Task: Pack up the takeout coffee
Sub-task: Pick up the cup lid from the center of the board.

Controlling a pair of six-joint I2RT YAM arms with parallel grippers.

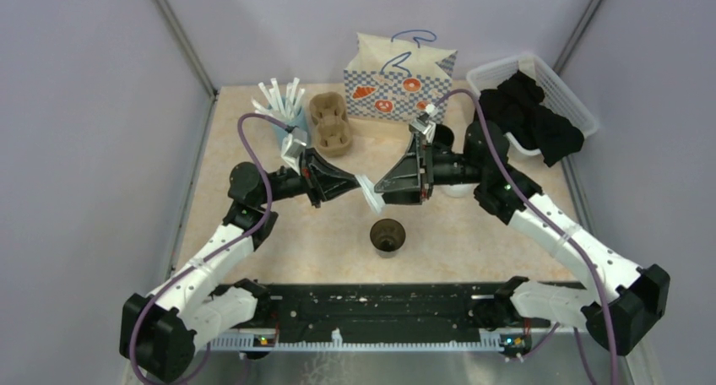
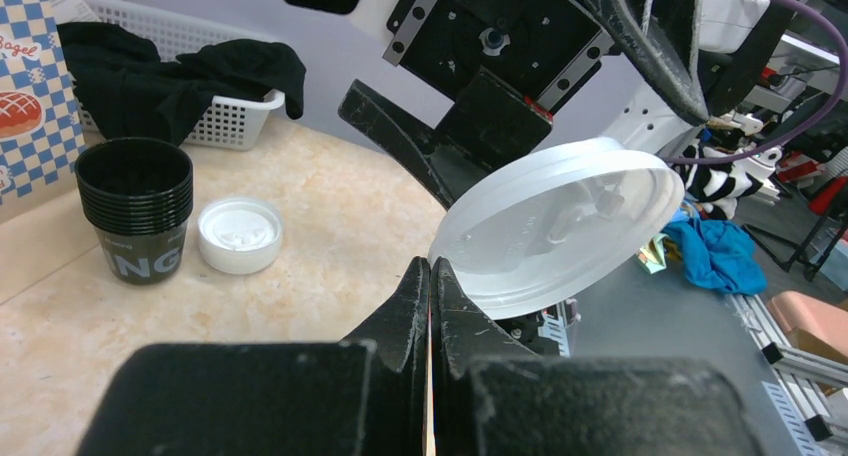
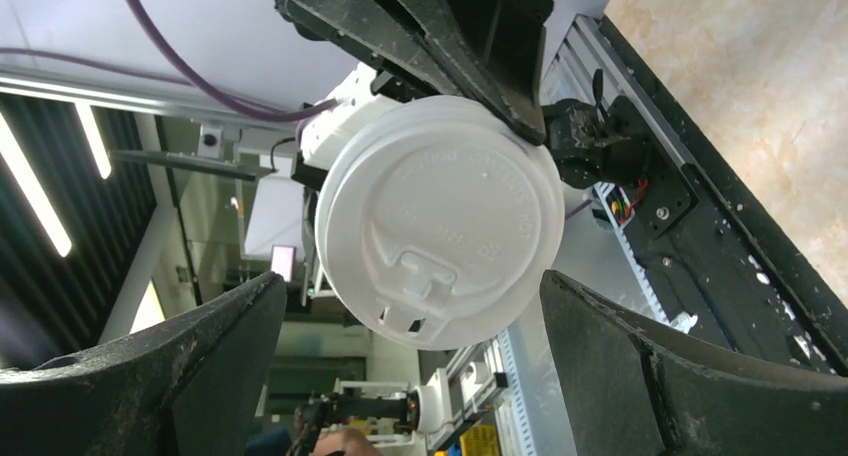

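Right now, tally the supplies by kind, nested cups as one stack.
Lone black paper cup: 1
Stack of black paper cups: 1
White plastic sip lids, held and tabletop: 2
Brown pulp cup carrier: 1
Light-blue cup of white straws: 1
Checkered paper bag: 1
White basket of black cloth: 1
Total: 8

The table (image 1: 338, 250) has a pale, speckled beige top. A checked paper bag (image 1: 397, 85) stands at its far edge. Just left of the bag sits a brown carrier (image 1: 329, 123), and further left a blue cup of straws (image 1: 279, 106). A white basket (image 1: 507, 68) stands just right of the bag. Close beside the bag stands a stack of black cups (image 2: 135, 211), with a white lid (image 2: 240, 236) on its far side from the bag. Well in front of the bag, one open cup (image 1: 388, 235) stands upright.
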